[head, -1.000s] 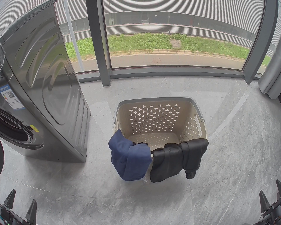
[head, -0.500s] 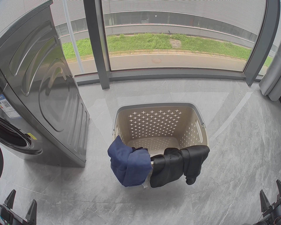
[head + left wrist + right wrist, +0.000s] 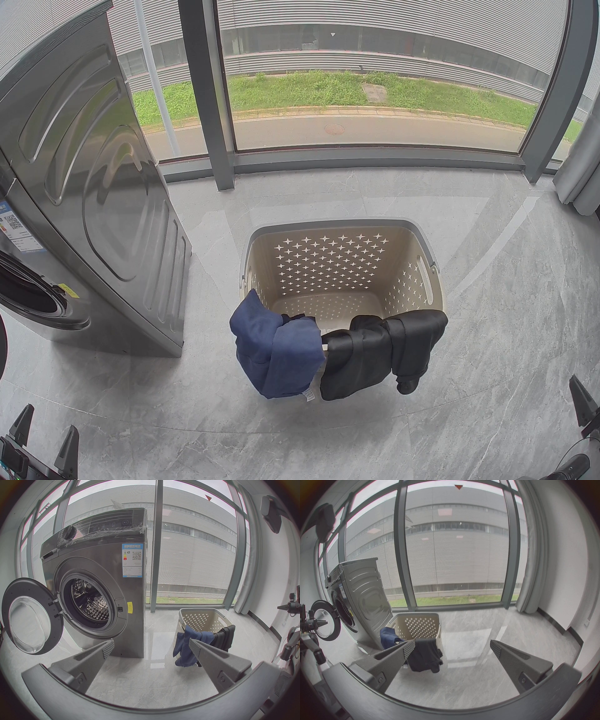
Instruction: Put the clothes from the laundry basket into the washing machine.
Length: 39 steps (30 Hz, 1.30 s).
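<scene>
The left gripper (image 3: 150, 644) has its jaws spread wide with nothing between them, low at the near left above the grey marbled floor (image 3: 487, 350). The right gripper (image 3: 452, 644), at the near right, is likewise wide apart and holds nothing. Both are well apart from the beige plastic laundry basket with star-shaped holes (image 3: 337, 224), which stands on the floor in the middle. Two garments hang over its near rim and touch each other — a blue cloth (image 3: 275, 353) on the left, a black cloth (image 3: 375, 353) on the right. To the left stands the grey front-loading washing machine (image 3: 100, 558), its round door (image 3: 29, 616) swung open — the metal drum (image 3: 89, 600) shows.
</scene>
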Tool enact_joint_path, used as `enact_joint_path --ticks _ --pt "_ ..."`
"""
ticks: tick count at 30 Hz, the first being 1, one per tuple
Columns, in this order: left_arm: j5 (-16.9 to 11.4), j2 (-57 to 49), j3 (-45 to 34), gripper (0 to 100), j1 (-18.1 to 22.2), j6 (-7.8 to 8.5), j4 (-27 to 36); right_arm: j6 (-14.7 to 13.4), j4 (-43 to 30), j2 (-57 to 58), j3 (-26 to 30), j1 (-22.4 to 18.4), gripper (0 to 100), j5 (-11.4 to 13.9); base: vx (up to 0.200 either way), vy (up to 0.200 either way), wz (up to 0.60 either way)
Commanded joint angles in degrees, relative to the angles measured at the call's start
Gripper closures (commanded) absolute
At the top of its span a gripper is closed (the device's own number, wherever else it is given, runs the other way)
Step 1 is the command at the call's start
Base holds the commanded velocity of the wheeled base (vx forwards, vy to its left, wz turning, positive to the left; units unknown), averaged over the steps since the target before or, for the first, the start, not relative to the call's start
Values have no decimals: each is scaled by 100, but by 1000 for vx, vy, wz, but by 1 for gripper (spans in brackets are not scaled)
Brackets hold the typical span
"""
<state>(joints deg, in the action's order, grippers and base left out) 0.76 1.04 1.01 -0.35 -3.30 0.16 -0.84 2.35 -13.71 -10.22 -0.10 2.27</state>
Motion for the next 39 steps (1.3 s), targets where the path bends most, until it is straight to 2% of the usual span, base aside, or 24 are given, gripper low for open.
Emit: enact_joint_path --ticks 1,2,3,5,6,11,14,18,19,23,24,25,26,27,28,29,35,38,39 --pt "4 -104 -101 0 0 -4 2 -417 811 -2548 -33 106 0 459 0 0 0" --pt "4 -104 -101 0 0 -4 2 -417 811 -2548 -33 106 0 459 0 0 0" --pt "4 -104 -101 0 0 -4 2 -452 1171 -3049 11 291 0 476 0 0 0" --pt "4 -104 -101 0 0 -4 2 -461 1399 -3357 28 449 0 476 0 0 0" --pt "4 -104 -101 0 0 -4 2 -452 1654 -3735 28 687 0 459 0 0 0" --pt "4 -104 -101 0 0 -4 2 -470 1971 -4596 -68 1073 0 380 0 0 0" --pt "4 -104 -101 0 0 -4 2 -531 2287 -5220 -139 1170 0 380 0 0 0" --pt "4 -104 -101 0 0 -4 2 -716 3052 -6011 -147 1354 0 371 0 0 0" --pt "4 -104 -101 0 0 -4 2 -830 3280 -6275 -156 1442 0 353 0 0 0" --pt "4 -104 -101 0 0 -4 2 -988 3764 -6864 -191 1592 0 195 0 0 0" --pt "4 -104 -101 0 0 -4 2 -1006 3957 -7154 -235 1618 0 90 0 0 0" --pt "4 -104 -101 0 0 -4 2 -1006 3957 -7154 -235 1618 0 90 0 0 0" --pt "4 -104 -101 0 0 -4 2 -1006 4221 -7567 -270 1618 0 -104 0 0 0" --pt "4 -104 -101 0 0 -4 2 -997 4379 -7752 -306 1627 0 -183 0 0 0" --pt "4 -104 -101 0 0 -4 2 -997 4379 -7752 -306 1627 0 -183 0 0 0" --pt "4 -104 -101 0 0 -4 2 -1006 4669 -8033 -358 1671 0 -262 0 0 0" --pt "4 -104 -101 0 0 -4 2 -988 5346 -8692 -393 1803 0 -279 0 0 0" --pt "4 -104 -101 0 0 -4 2 -997 5442 -8798 -393 1855 0 -271 0 0 0" --pt "4 -104 -101 0 0 -4 2 -1076 5451 -8885 -437 1908 0 -271 0 0 0"
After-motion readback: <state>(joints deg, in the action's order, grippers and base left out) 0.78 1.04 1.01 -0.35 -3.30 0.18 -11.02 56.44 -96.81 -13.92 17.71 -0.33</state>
